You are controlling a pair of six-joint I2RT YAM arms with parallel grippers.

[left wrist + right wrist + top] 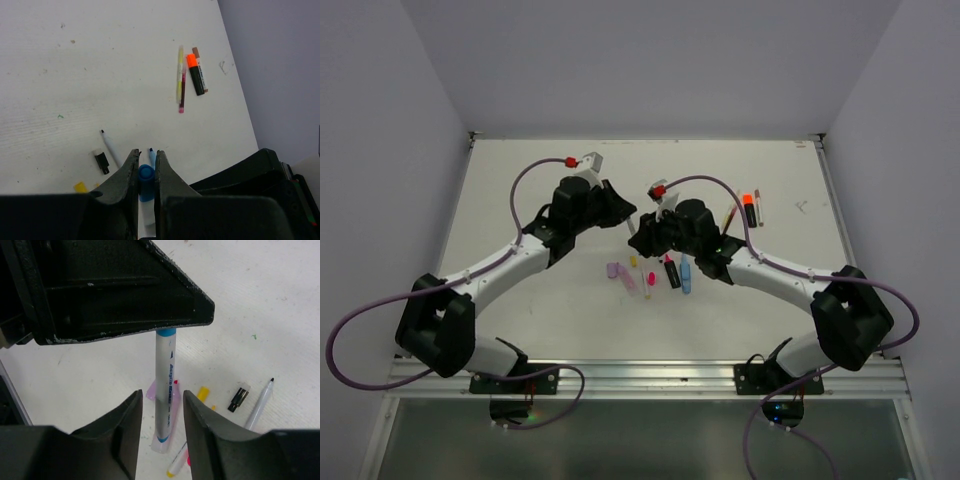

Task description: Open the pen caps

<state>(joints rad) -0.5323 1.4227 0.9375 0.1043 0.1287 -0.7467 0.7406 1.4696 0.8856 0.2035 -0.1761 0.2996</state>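
Clamps the left gripper (146,152) on the blue cap (145,176) of a white pen (166,375), jaws pinched flat against its rounded plastic sides. Straddles the barrel with the right gripper (162,392): jaws parted, a gap showing on each side, no contact. Appears to carry the pen clear of the counter (100,75), hung by its capped end alone between the two wrists. Suggests a straight pull along the pen's axis, one gripper per end, so that cap and barrel part without bending. Cannot tell from either wrist view whether the cap sits seated or loose.

Shows a smooth, glossy cylinder with printed blue lettering and a blue band at each end. Leaves the other pieces flat on the matte white counter: a thin uncapped pen (260,407) beside a small black cap (238,399), a small yellow piece (202,393), and, well apart, an orange-capped highlighter (196,75) next to a slim yellow pen (179,75). Requires a firm grip on the barrel before any pull.
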